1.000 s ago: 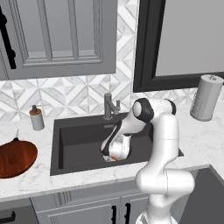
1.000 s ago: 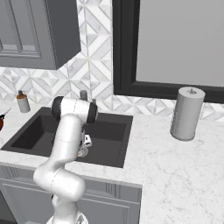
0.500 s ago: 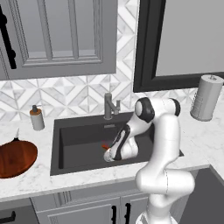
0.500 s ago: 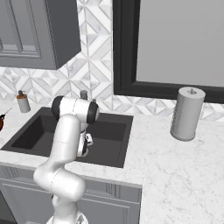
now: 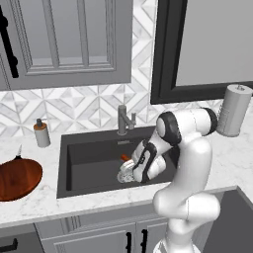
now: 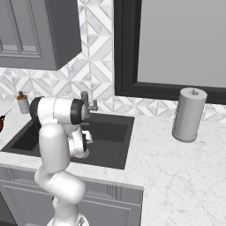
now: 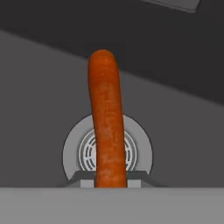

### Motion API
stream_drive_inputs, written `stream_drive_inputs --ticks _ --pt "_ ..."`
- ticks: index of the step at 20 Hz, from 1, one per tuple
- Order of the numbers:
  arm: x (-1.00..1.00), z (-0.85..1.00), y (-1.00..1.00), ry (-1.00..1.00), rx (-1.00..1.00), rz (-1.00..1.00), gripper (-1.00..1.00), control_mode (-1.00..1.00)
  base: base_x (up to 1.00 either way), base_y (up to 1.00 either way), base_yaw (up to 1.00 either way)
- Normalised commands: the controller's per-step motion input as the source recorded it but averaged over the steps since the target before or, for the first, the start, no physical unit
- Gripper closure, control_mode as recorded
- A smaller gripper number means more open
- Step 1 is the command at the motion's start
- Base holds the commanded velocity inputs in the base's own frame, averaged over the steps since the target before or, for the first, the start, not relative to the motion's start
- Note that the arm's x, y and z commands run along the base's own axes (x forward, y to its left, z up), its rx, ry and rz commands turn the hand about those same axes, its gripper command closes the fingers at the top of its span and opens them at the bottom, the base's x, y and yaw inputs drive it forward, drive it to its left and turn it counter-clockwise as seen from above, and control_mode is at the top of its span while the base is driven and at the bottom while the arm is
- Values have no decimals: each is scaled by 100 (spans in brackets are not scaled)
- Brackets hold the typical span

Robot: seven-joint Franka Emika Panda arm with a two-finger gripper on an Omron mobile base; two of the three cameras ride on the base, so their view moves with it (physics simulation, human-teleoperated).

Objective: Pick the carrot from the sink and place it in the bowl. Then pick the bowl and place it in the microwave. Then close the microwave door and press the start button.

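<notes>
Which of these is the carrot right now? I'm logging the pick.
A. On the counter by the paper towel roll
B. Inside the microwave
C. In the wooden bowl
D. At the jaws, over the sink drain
D: in the hand view the carrot rises from the jaws, in front of the round drain of the sink.

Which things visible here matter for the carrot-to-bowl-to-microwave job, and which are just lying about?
Job: slim orange carrot, gripped and lifted over the drain; dark grey rectangular sink; glossy reddish-brown wooden bowl on the counter; gripper.

Lying about: grey paper towel roll; small soap bottle; grey metal faucet.
</notes>
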Motion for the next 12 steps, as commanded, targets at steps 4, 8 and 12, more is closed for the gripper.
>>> stream_drive_inputs --ticks 4,8,12 --pt "-52 96 -69 -4 6 -6 100 -100 0 0 0" --pt "-5 100 -66 -1 6 -1 100 -100 0 0 0" --pt "0 100 -58 0 7 0 100 -100 0 0 0"
